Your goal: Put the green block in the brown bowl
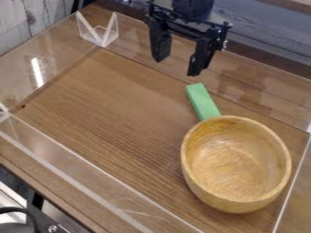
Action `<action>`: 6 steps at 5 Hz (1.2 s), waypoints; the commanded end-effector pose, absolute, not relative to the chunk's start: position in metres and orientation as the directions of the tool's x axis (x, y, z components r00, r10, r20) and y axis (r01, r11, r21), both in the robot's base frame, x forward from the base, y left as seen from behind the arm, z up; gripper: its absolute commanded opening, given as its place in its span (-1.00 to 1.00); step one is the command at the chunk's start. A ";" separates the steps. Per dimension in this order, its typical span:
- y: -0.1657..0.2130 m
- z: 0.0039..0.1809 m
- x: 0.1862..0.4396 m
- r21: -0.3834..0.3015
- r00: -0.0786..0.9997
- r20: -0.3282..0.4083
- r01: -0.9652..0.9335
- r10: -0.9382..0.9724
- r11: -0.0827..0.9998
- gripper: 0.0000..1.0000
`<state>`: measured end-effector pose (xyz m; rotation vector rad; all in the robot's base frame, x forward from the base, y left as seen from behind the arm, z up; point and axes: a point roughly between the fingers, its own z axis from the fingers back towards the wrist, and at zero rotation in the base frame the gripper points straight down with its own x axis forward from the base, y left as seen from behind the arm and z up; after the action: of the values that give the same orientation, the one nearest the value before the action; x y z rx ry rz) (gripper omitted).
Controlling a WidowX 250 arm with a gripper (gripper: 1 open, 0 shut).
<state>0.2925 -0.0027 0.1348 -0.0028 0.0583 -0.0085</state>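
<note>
end effector (177, 58): one, released, empty | green block (202, 101): one, on table | brown bowl (237, 162): one, beside block

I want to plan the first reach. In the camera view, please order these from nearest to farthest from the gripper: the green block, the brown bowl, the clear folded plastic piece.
1. green block: just below the open gripper, slightly to its right.
2. clear folded plastic piece: upper left, by the back wall.
3. brown bowl: lower right, beyond the block.
</note>
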 end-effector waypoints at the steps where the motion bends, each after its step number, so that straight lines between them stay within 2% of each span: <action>1: 0.000 0.127 0.294 -0.012 0.989 -0.074 -0.127 0.126 0.992 1.00; 3: -0.013 0.112 0.307 -0.065 0.908 -0.074 -0.416 0.412 0.907 1.00; 4: -0.027 0.101 0.317 -0.095 0.891 -0.075 -0.453 0.448 0.886 1.00; 6: -0.033 0.070 0.316 -0.134 0.760 -0.075 -0.649 0.645 0.749 1.00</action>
<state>0.3113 -0.0307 0.0584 -0.1391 0.0618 0.7140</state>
